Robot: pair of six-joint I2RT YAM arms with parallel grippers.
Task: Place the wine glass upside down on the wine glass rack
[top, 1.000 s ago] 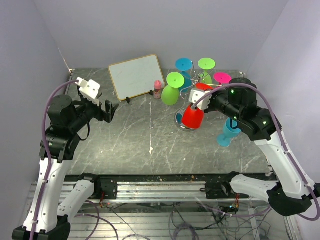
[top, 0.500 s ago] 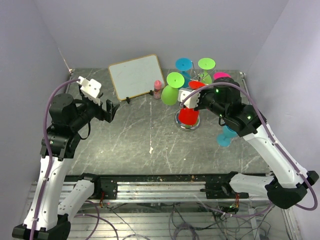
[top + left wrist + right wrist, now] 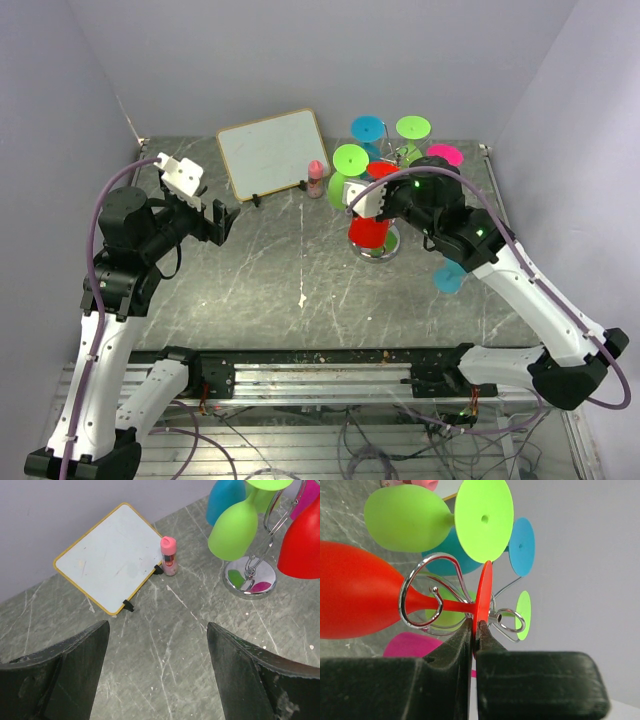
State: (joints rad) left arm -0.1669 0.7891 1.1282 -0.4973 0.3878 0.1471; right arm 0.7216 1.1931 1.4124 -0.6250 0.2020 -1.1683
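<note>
the right gripper (image 3: 474,630) has swung left with the red wine glass (image 3: 370,232), from the right front of the wine glass rack (image 3: 248,579) to over its base (stem now in a curled wire loop). the right arm hides more of the blue glass (image 3: 448,278).

Grey table (image 3: 175,655) veined with white marbling. At one o'clock, a shiny silver wine glass rack (image 3: 262,575) with a red wine glass (image 3: 355,602), lime green glasses (image 3: 234,530), a blue glass (image 3: 225,497) and a magenta glass (image 3: 445,155). At eleven o'clock, a white board (image 3: 110,555) edged in yellow and a pink bottle (image 3: 169,556).
</note>
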